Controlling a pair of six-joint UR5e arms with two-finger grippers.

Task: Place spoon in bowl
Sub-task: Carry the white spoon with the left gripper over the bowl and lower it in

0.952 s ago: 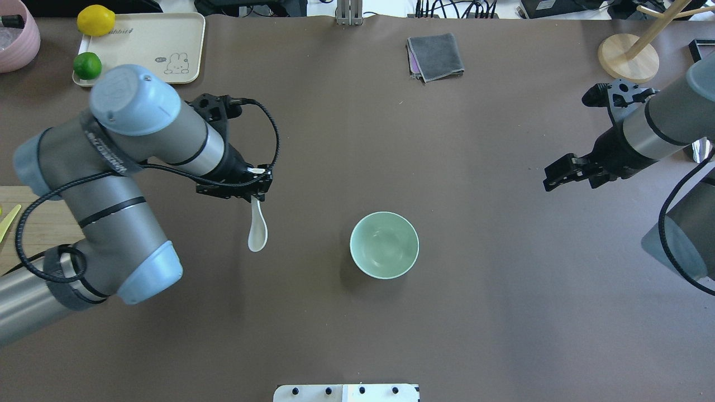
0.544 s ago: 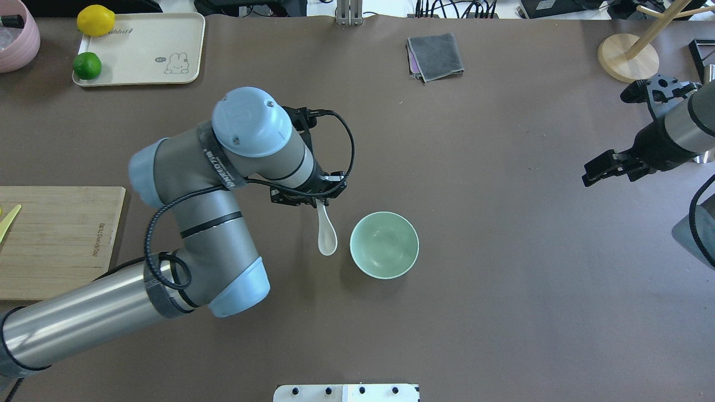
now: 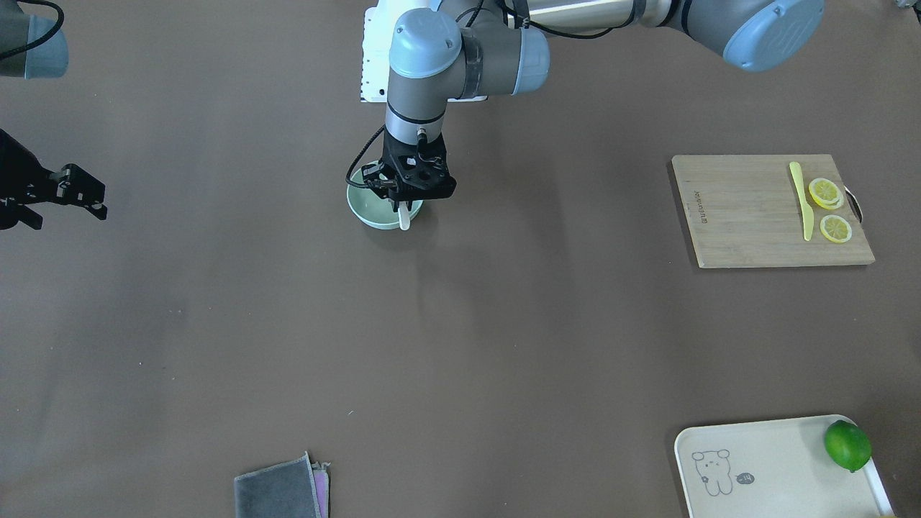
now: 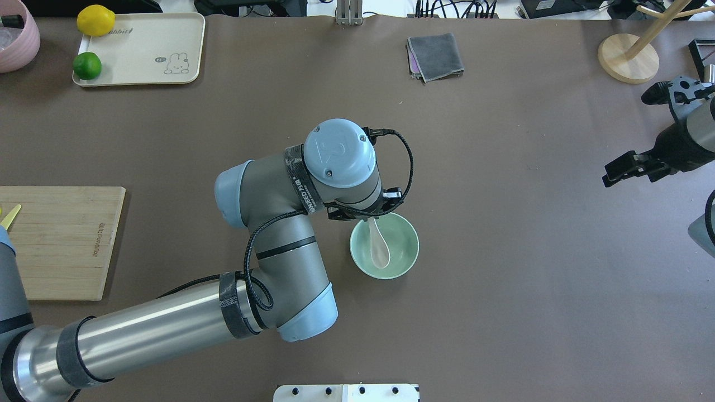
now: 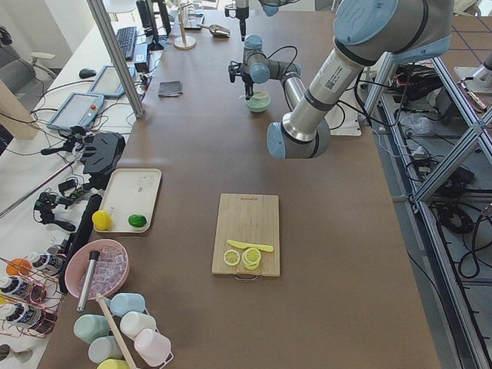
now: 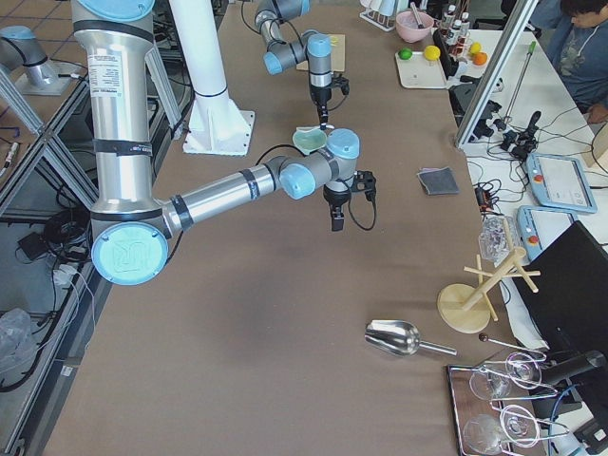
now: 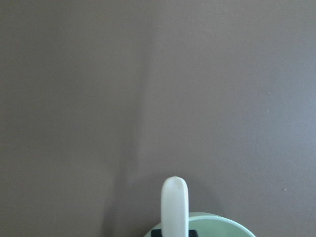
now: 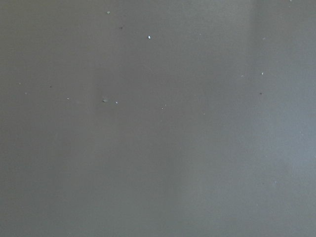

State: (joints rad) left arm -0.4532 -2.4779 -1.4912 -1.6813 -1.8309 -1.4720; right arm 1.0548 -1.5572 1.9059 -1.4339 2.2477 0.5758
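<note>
spoon (image 4: 379,249) over bowl (image 4: 406,251), cutting board (image 4: 61,240) well left of both

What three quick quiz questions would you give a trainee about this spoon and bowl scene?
1. True or false: the spoon lies on the cutting board.
2. The spoon's scoop is over: A the tray, B the bowl, C the cloth.
3. Which gripper holds the spoon?
Key: 1 false; 2 B; 3 the left gripper.
</note>
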